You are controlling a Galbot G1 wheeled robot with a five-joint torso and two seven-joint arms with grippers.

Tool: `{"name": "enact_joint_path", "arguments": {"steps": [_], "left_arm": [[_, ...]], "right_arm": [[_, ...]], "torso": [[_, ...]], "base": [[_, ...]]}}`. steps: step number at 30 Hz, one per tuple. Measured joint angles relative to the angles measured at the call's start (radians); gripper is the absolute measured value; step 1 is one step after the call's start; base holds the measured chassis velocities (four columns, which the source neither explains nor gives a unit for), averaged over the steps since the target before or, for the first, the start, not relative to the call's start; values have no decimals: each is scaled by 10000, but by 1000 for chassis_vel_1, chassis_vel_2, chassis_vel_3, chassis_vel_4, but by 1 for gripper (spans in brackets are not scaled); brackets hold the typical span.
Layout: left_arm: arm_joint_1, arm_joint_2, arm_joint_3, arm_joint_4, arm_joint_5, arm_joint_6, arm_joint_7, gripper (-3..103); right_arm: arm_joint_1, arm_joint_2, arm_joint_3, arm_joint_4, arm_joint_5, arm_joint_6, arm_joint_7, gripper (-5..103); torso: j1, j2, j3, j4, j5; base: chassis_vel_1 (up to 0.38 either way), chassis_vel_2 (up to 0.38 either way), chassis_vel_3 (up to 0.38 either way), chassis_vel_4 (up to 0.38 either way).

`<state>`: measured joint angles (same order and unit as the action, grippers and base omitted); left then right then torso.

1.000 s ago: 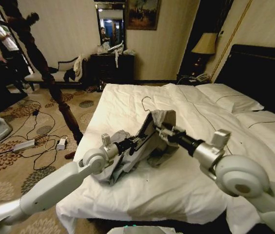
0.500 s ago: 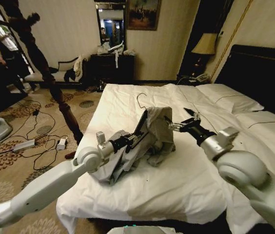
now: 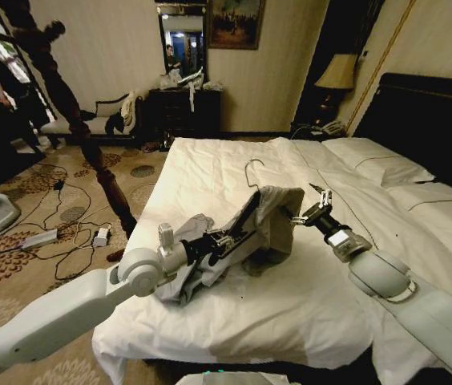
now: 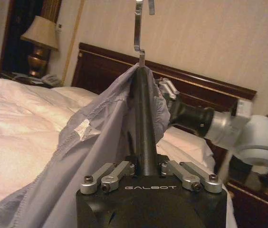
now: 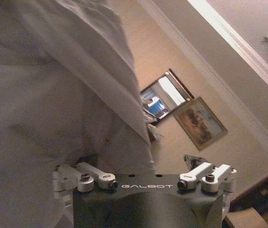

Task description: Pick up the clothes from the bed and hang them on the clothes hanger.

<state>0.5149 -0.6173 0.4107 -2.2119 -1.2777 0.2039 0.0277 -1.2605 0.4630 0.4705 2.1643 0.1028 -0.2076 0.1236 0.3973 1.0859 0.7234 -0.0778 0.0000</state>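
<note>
Both grippers at the clothes (image 3: 270, 220): my left gripper (image 3: 228, 238) clamps the clothes hanger (image 3: 242, 223), right gripper (image 3: 304, 210) spread open beside the fabric

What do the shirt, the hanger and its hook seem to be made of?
The shirt looks like thin woven cloth, matte grey: it wrinkles and drapes softly. The hanger seems to be smooth black plastic, though painted wood is possible. Its hook looks like bare metal, thin and shiny. The left pincer holds the hanger.

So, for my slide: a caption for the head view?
Left hand holds the clothes hanger draped with the clothes above the bed; open right hand alongside.
</note>
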Motion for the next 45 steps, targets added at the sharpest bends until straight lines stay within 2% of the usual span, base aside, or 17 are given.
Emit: {"name": "enact_joint_path", "arguments": {"steps": [3,6,9,10,11,14,15,16,18,21,23,33,38,39,40,42,45], "left_arm": [[12,10,86,-142,16,18,-1,18],[48,-18,108,-380,-30,64,3,18],[50,-30,77,-415,-61,77,2,18],[45,-9,67,-441,-93,81,2,18],[43,17,67,-461,-125,85,2,18],[42,73,67,-506,-144,88,17,18],[43,86,67,-511,-143,89,25,18],[83,122,41,-514,-138,91,58,18],[104,132,22,-514,-132,92,70,18],[138,139,-33,-483,-97,97,139,18],[139,127,-62,-459,-76,97,168,18],[350,77,-480,-242,75,99,237,18],[745,114,-1028,-238,142,134,35,16],[860,137,-1184,-271,140,162,-32,14],[984,177,-1389,-280,142,174,-156,18],[1099,219,-1592,-272,141,180,-271,18],[1650,449,-2671,-279,103,186,-507,33]], "right_arm": [[-91,-55,14,-36,-172,215,-146,94],[-215,-163,69,-92,-598,611,-480,79],[-249,-204,70,-126,-795,762,-620,73],[-251,-222,70,-162,-886,831,-679,62],[-251,-233,67,-195,-926,876,-712,62],[-253,-251,61,-236,-976,946,-745,51],[-261,-254,63,-242,-987,961,-750,51],[-314,-258,81,-272,-1036,1036,-776,41],[-336,-258,92,-279,-1062,1069,-785,41],[-450,-251,118,-306,-1147,1166,-797,25],[-470,-241,119,-309,-1150,1168,-797,20],[-715,-143,214,-294,-1094,1166,-672,19],[-968,-120,268,-283,-1109,1154,-592,19],[-1003,-116,283,-283,-1109,1159,-568,19],[-1029,-108,289,-279,-1099,1166,-534,19],[-1032,-102,292,-268,-1081,1169,-504,19],[-991,-58,328,-328,-1073,1102,-347,19]], "torso": [[0,0,0,-1,1],[-1,0,0,0,0],[0,0,-1,-1,1],[0,0,-1,-1,0],[0,-1,0,-1,0],[0,0,0,0,1],[0,-1,0,0,1],[0,-1,0,-1,1],[0,0,-1,-1,1],[0,0,-1,-1,1],[0,0,-1,-1,1],[0,-1,0,-1,0],[1,-1,-1,-2,1],[1,-1,0,-3,-3],[1,-2,-1,-1,2],[1,-2,0,-1,1],[1,-2,0,-1,0]], "base": [[0,0,0,0],[0,0,0,0],[0,0,0,0],[0,0,0,0],[0,0,0,0],[0,0,0,0],[0,0,0,0],[0,0,0,0],[0,0,0,0],[0,0,0,0],[0,0,0,0],[0,0,0,0],[0,0,0,0],[0,0,0,0],[0,0,0,0],[0,0,0,0],[0,0,0,0]]}}
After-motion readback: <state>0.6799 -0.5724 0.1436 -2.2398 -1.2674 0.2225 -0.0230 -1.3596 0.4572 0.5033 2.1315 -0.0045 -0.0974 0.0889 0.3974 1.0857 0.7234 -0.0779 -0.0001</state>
